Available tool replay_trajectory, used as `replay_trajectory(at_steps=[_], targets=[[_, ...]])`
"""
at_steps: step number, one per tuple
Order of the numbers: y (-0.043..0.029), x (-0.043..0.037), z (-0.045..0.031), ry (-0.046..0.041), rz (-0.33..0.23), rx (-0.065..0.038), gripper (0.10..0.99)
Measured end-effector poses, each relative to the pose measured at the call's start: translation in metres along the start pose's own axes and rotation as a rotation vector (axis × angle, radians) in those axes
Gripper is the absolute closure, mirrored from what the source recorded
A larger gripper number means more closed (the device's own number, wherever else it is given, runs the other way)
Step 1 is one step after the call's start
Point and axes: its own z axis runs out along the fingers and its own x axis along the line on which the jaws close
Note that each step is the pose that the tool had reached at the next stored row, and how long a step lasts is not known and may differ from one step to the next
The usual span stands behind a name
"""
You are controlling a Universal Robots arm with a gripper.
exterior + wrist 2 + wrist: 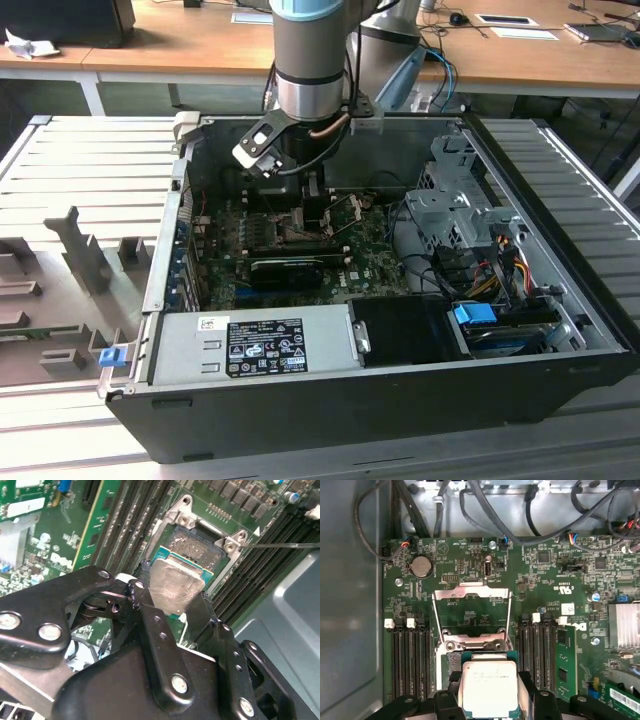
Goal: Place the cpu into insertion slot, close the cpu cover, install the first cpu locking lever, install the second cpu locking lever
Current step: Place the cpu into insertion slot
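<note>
Black steel computer case (400, 400) lies open on the slatted desk (90, 170) in the exterior view. The arm reaches down into it, with the claw (290, 195) low over the motherboard (365, 255).

Second wrist view: the claw (172, 600) pinches the cpu (175, 585) by two opposite edges, pale grey top facing the camera. The chip overlaps one side of the insertion slot (197, 547), and the rest of the slot's contact field is bare. I judge the chip to be held just above the slot and not seated.

First wrist view: the cpu (488, 687) sits between the fingers (527, 682). The cpu cover (471, 594) is swung open beyond the socket. The thin rods (437, 620) along its sides look like the locking levers, unlatched, though the angle leaves this uncertain.

Finding: no step is complete. Placing the chip is in hand, and the cover and both levers are outstanding.
</note>
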Motion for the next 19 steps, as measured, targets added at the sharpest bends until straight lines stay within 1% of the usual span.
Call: replay_trajectory(at_steps=[1, 3, 6, 10, 13, 17, 19], targets=[[-0.0025, -0.0001, 0.0017, 0.0057, -0.003, 0.000, 0.561], [-0.0029, -0.0001, 0.0065, 0.0077, -0.029, 0.000, 0.561], [-0.0064, -0.0002, 0.0095, 0.0078, -0.029, 0.000, 0.561], [-0.0071, 0.0004, 0.0164, 0.0078, -0.028, 0.001, 0.561], [-0.0074, 0.0023, 0.0197, 0.0074, -0.027, 0.001, 0.561], [-0.0075, 0.0057, 0.0206, 0.0076, -0.027, 0.001, 0.561], [-0.0077, 0.0088, 0.0221, 0.0076, -0.026, 0.001, 0.561]])
